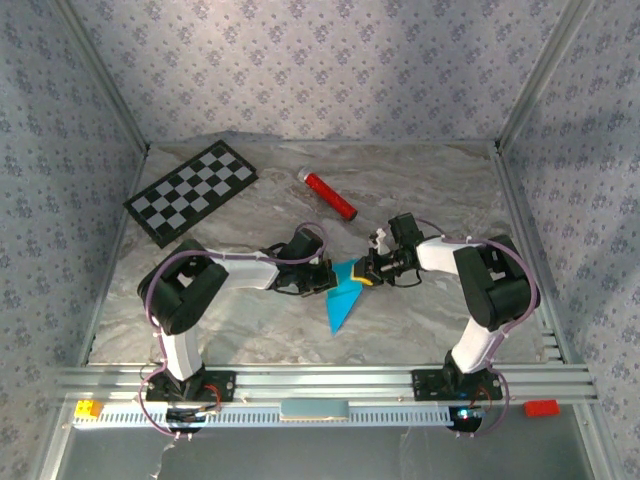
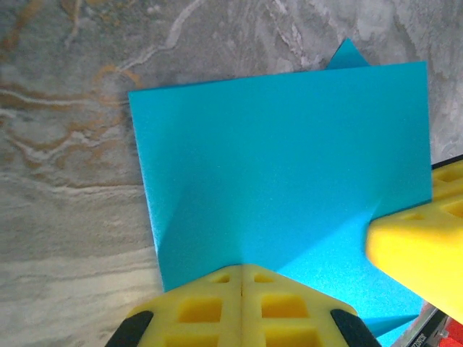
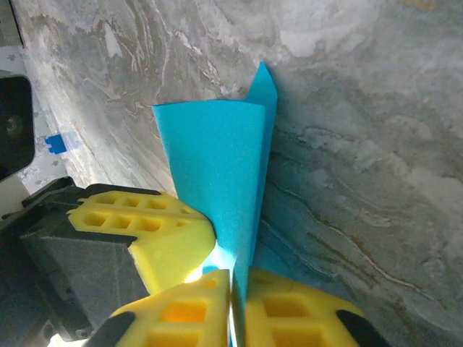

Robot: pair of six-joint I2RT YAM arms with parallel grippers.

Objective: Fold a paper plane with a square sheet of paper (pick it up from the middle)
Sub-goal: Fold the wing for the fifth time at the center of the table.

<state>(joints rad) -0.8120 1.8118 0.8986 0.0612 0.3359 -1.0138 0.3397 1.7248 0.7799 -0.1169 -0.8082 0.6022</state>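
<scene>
Cyan paper plane (image 1: 343, 300) is at the middle of the marbled surface (image 1: 430, 190) — your left end effector (image 2: 242, 280) is shut and pressing on top of the paper, right end effector (image 3: 233, 289) clamped on the fold opposite.

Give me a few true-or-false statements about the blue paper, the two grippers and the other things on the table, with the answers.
1. The left gripper and the right gripper are both shut on the blue paper. False: the left gripper has no paper between its fingers and presses on top of it.
2. The red cylinder lies on the checkerboard. False: it lies on the bare table, to the right of the checkerboard.
3. The blue paper lies flat as an unfolded square. False: it is folded in layers and tapers to a point in the top view.
4. The checkerboard sits toward the far left of the table. True.
</scene>
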